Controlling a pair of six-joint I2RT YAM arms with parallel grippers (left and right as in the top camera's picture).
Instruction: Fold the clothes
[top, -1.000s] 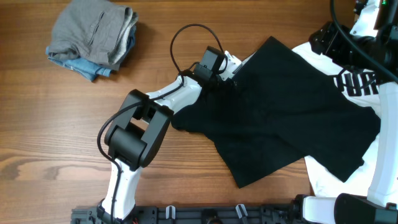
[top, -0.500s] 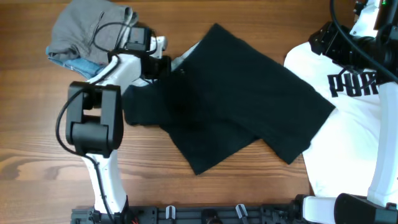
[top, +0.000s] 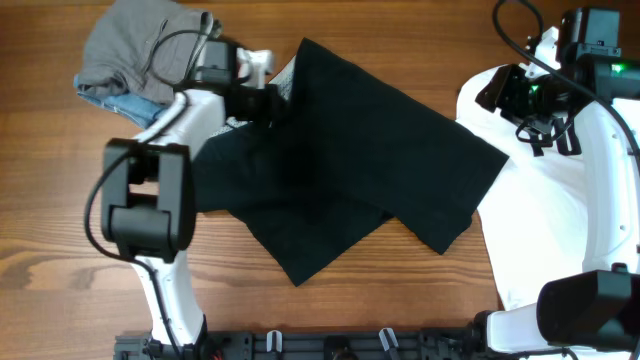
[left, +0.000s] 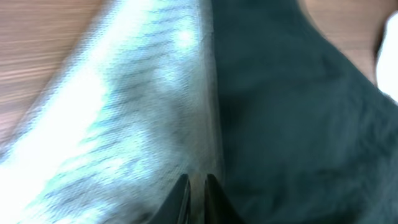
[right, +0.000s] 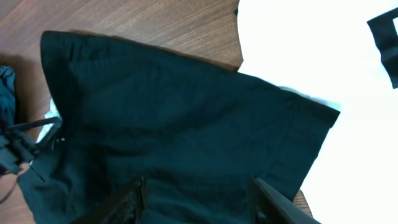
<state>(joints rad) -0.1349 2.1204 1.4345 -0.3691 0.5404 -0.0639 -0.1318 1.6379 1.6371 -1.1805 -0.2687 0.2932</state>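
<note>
The black trouser-like garment (top: 350, 170) lies spread across the table's middle, its white inner lining (left: 124, 118) showing at the upper left corner. My left gripper (top: 272, 97) is shut on that corner, pinching the lining edge (left: 198, 180). My right gripper (top: 500, 92) is open and held above the table at the right, with the black garment (right: 186, 124) below its fingers (right: 199, 196). The white PUMA T-shirt (top: 545, 220) lies at the right, partly under the black piece. Grey and blue pieces (top: 150, 55) are piled at the back left.
The bare wooden table (top: 60, 230) shows at left and front. The right arm's body and cables (top: 590, 60) stand over the white shirt. A black rail (top: 330, 345) runs along the front edge.
My left gripper has dragged the black garment leftward across the table, partly off the white shirt. The right arm has come down over the shirt's upper part, hiding the PUMA lettering.
</note>
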